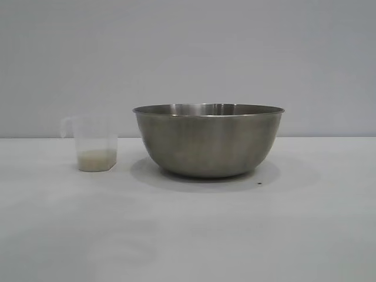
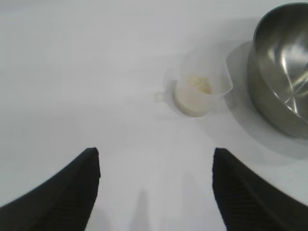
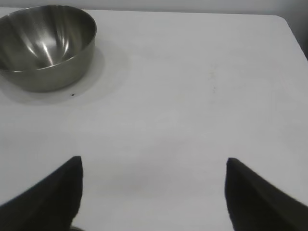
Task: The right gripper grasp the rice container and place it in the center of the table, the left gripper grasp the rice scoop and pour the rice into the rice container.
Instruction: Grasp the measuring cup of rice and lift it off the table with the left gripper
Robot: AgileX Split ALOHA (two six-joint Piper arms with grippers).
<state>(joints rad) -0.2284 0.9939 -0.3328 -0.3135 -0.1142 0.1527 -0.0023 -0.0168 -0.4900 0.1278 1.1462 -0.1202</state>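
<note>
Exterior view: steel bowl stands upright near the middle of the table. Plastic cup stands upright to its left, close beside but not touching; clear gap of tabletop between them. Cup's handle points away from the bowl. A shallow layer of rice sits in the bottom of the cup. Tiny dark speck on the table just in front of the bowl's right side. Neither arm appears in this view.

Left wrist view: left gripper is spread wide, nothing between its fingers. It hangs over bare table, pointing toward the cup, which lies ahead of the fingertips and well apart from them, off the centre line toward the bowl side. Rice visible through the cup mouth. Bowl just beyond the cup, partly cut by the frame edge.

Right wrist view: right gripper also spread wide and empty, over bare table. Bowl lies well ahead and far off to one side of the fingers, no contact. Bowl interior shows only reflections here; whether any grains lie in it cannot be told. Speck by the bowl's foot.
</note>
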